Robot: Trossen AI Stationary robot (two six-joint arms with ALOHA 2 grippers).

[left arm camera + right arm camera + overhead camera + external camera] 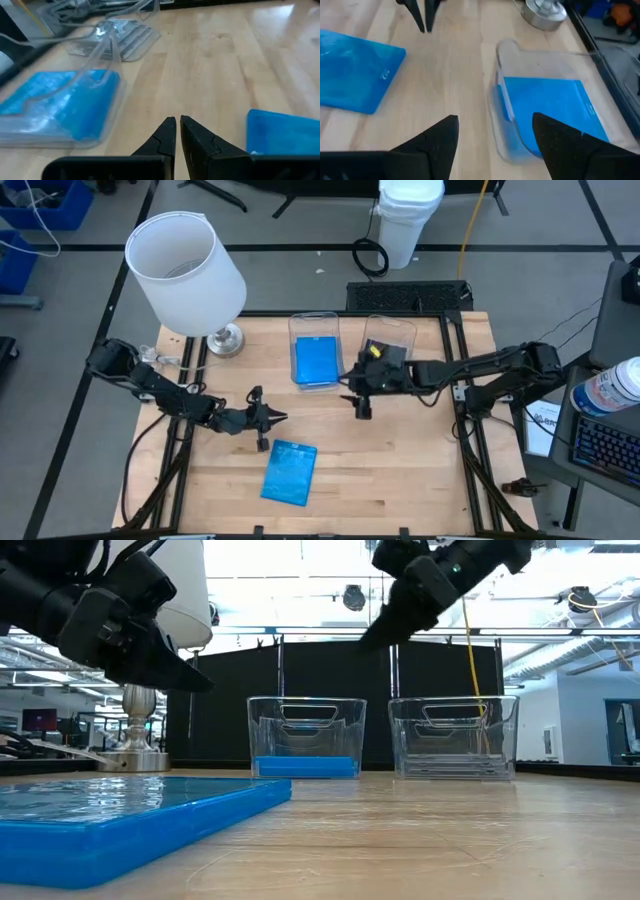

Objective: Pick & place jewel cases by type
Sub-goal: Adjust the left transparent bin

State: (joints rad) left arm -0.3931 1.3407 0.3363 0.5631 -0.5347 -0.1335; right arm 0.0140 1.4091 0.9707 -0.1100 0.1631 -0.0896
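Observation:
A bright blue jewel case (290,471) lies flat on the table near its front edge; it also shows in the low view (110,820), the left wrist view (285,131) and the right wrist view (355,70). More blue cases (316,360) lie in the left clear bin (315,325). Grey cases (455,766) lie in the right clear bin (390,332). My left gripper (280,417) is shut and empty, above the table just beyond the loose case. My right gripper (361,408) is open and empty, in front of the gap between the bins.
A white lamp (186,265) with a metal base (224,340) stands at the table's far left. Bare wood lies at the table's right and near parts. Cables and a bucket (410,215) are beyond the far edge.

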